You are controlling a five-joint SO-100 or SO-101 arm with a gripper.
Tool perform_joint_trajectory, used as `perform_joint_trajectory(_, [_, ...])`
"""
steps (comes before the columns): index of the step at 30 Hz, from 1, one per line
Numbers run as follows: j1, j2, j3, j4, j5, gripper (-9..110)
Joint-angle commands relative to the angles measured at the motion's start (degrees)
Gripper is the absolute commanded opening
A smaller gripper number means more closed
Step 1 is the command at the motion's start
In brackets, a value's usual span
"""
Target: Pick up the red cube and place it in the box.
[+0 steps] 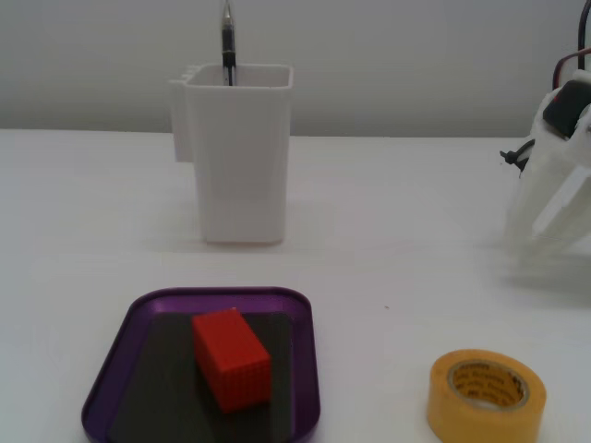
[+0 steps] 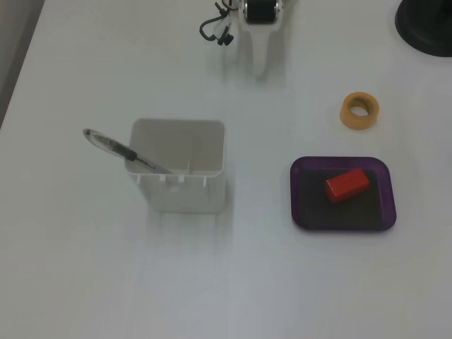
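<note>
The worktop (image 1: 416,277) is plain white and matte, brightly lit, with soft shadows under everything on it. Behind it in a fixed view runs a pale grey wall. In the other fixed view, looking straight down, a dark round base (image 2: 427,28) sits at the top right corner, and a grey strip shows along the far left edge.

The arm is white and off to the side. Its gripper (image 2: 260,60) points down at the worktop at the top of a fixed view, well apart from everything else, and shows at the right edge of the other one (image 1: 554,217). The jaws look drawn close together and grip nothing, though the white plastic against the white surface makes it hard to judge; I cannot tell for certain.

The red cube (image 1: 231,358) lies inside the box (image 1: 305,369), resting on the dark floor, turned at an angle to the purple rim. From above, the red cube (image 2: 347,184) sits a little above the middle of the box (image 2: 296,198).

Near the box is a roll of yellow tape (image 1: 487,395) lying flat. Farther off stands a tall white container (image 1: 240,157) with a pen (image 2: 123,150) leaning out of it.
</note>
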Motion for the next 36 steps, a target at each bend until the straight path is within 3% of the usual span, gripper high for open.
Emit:
perform_joint_trajectory(1, [-0.70, 5.45, 0.18, -0.18, 0.09, 0])
perform_joint_trajectory(36, [-0.62, 5.45, 0.35, -0.26, -0.70, 0])
